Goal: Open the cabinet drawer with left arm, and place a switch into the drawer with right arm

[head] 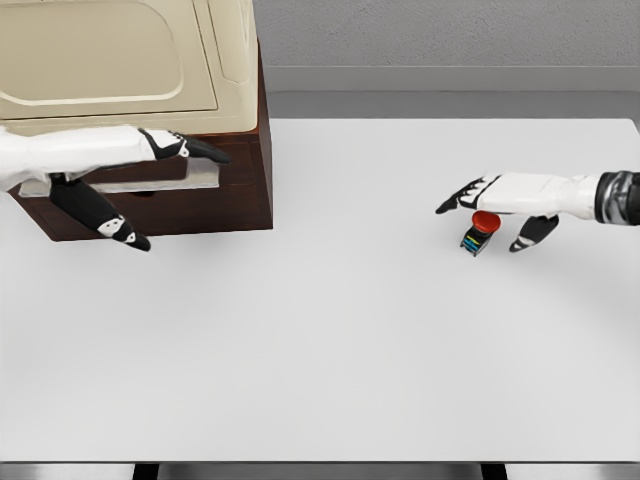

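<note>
Red-capped switch (479, 231) standing on the white desk (330, 350), well to the right of the cabinet (200, 190). Right hand (500, 210) directly above the switch, fingers spread, not closed around it. Left hand (130, 190) at the cabinet front by the pale drawer (190, 178) handle, fingers extended over it, thumb hanging below, gripping nothing.

Cabinet (190, 205) looked dark polished wood under a smooth cream top; table (330, 330) matt white; switch (482, 228) below right fingers (455, 200) had a glossy red cap.
</note>
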